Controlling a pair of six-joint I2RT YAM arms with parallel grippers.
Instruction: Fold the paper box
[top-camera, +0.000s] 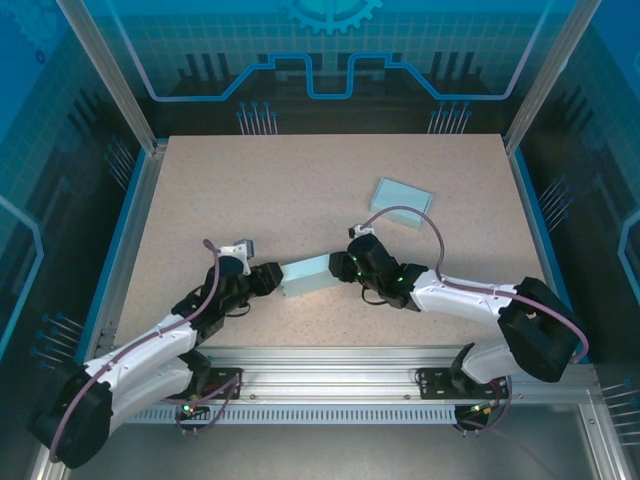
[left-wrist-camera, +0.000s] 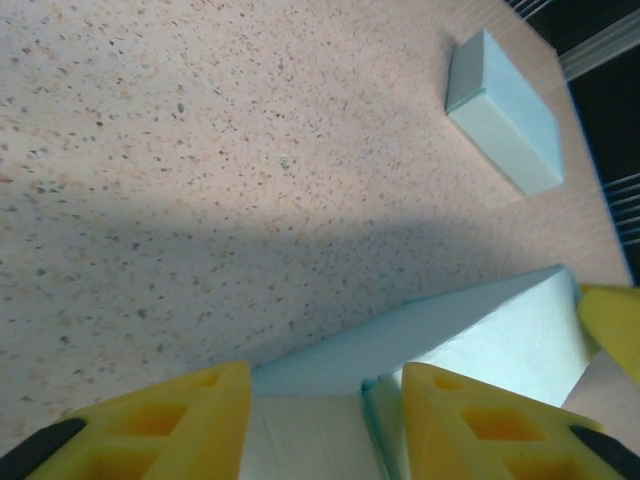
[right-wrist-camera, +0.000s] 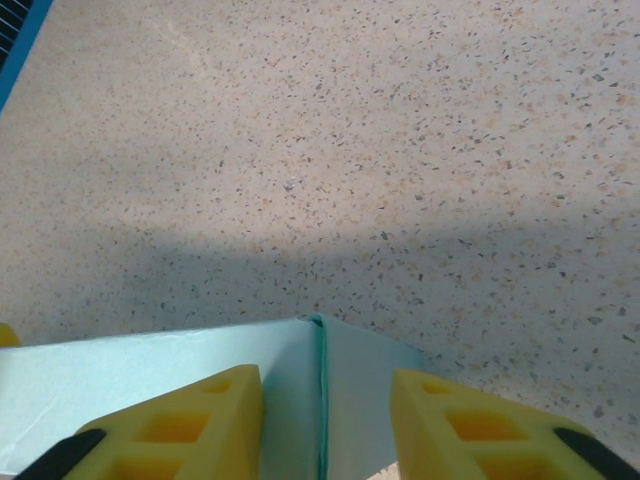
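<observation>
paper box (top-camera: 308, 277): lying on table (top-camera: 300, 180), near half, just left of table midline | left gripper (top-camera: 271, 281): left of table midline, jaws apart astride box's left end | right gripper (top-camera: 342, 268): about on table midline, jaws apart over box's right end | second box (top-camera: 402, 196): table's far right
</observation>
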